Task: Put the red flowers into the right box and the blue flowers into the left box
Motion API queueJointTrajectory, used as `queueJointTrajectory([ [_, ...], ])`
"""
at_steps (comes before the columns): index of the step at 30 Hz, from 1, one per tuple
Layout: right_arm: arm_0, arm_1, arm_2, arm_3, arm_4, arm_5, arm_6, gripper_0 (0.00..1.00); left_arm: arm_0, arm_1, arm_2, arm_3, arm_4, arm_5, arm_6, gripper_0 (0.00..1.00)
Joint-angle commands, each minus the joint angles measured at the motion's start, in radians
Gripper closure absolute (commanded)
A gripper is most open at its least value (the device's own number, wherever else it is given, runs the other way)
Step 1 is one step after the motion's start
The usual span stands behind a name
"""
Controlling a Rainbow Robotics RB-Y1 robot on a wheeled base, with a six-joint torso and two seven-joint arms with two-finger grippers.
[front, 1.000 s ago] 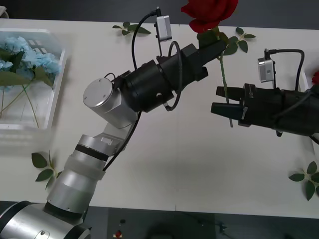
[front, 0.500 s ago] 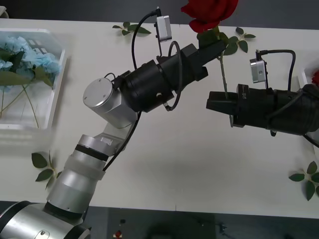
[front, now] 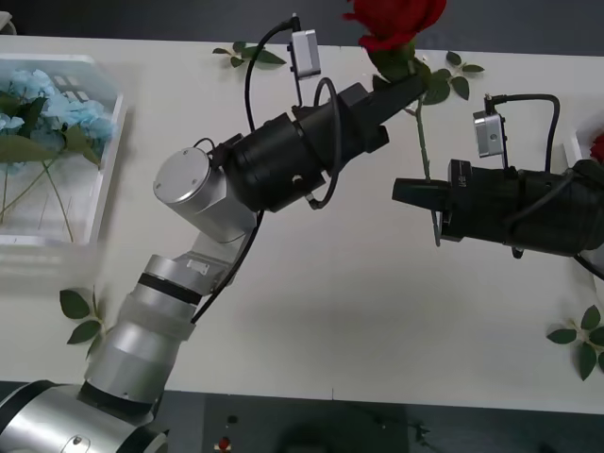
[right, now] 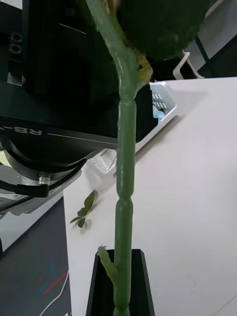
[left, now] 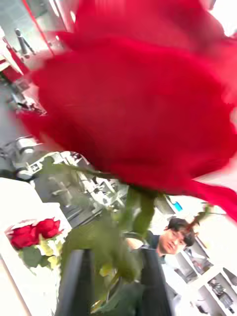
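Front view: worktop (front: 311, 311) spans the room; the left box (front: 99, 203) at 9 o'clock holds blue flowers (front: 57, 109). The left pincer (front: 401, 85) is opening under a rose (front: 396, 24) at 12; the right pincer (front: 415, 192) is clamped on its stem. I'd release left only once right grips firmly.

Silver-grey rounded joints low on the left arm, with a translucent white collar; matte black cylindrical forearms on both sides. Small grey camera boxes on each wrist, fed by looping black cables. Black, flat-sided left hand (front: 404, 87) and right hand (front: 408, 192). White "RB-" lettering on a black housing.
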Motion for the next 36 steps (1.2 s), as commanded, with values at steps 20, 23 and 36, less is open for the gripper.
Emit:
queueJointTrajectory([
  [20, 0.007, -0.426, -0.019, 0.027, -0.129, -0.037, -0.101, 1.00, -0.050, 0.582, 0.222, -0.020, -0.045, 0.365, 0.166, 0.34],
  [23, 0.027, -0.507, -0.019, 0.101, -0.105, -0.002, -0.196, 1.00, -0.039, 0.688, 0.215, -0.020, -0.034, 0.420, 0.163, 0.34],
  [36, 0.260, -0.663, -0.029, 0.273, -0.186, -0.183, -0.331, 1.00, -0.030, 0.976, -0.168, -0.050, 0.409, 0.288, -0.230, 0.32],
])
